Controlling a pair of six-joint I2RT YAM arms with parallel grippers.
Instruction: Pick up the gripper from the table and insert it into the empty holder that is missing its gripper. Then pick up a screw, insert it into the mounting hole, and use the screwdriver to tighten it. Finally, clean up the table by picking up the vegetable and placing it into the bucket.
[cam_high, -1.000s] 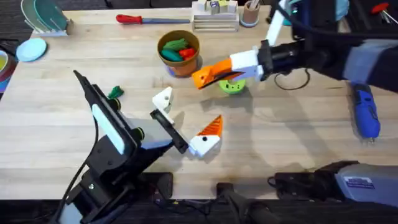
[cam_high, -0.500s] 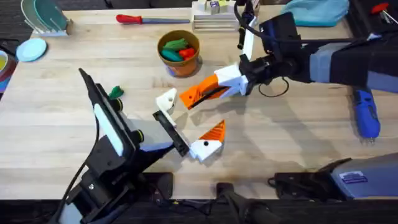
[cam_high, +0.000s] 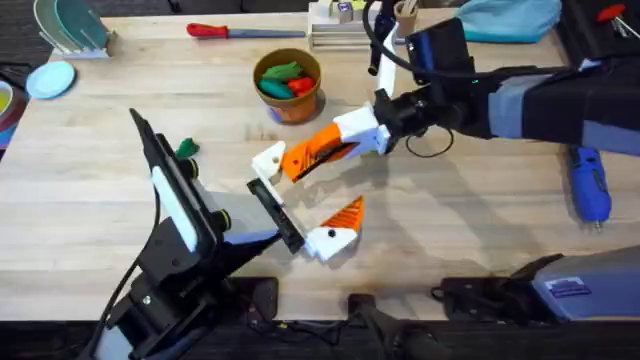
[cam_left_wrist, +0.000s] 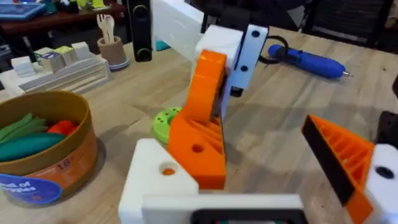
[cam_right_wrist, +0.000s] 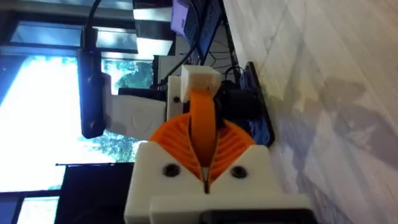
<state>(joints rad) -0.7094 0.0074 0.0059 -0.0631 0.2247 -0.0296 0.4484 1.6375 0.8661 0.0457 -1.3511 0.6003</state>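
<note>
Having swung leftward from beside the bucket (cam_high: 288, 85), right gripper (cam_high: 310, 156) now clamping the gripper (cam_left_wrist: 200, 124) against the holder (cam_high: 266, 160). Left gripper (cam_high: 300, 195) gaping open, one tip missing. Seating squarely, aligning mounting holes, pressing straight, avoiding twisting.

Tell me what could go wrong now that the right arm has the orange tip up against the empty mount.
1. The gripper, pinched in the right gripper, meets the holder at a tilt; it may jam or slip rather than seat.
2. Pushing could shove the left gripper aside, since it hangs above the table.
3. The green ring disc lies close behind and could be knocked.
</note>
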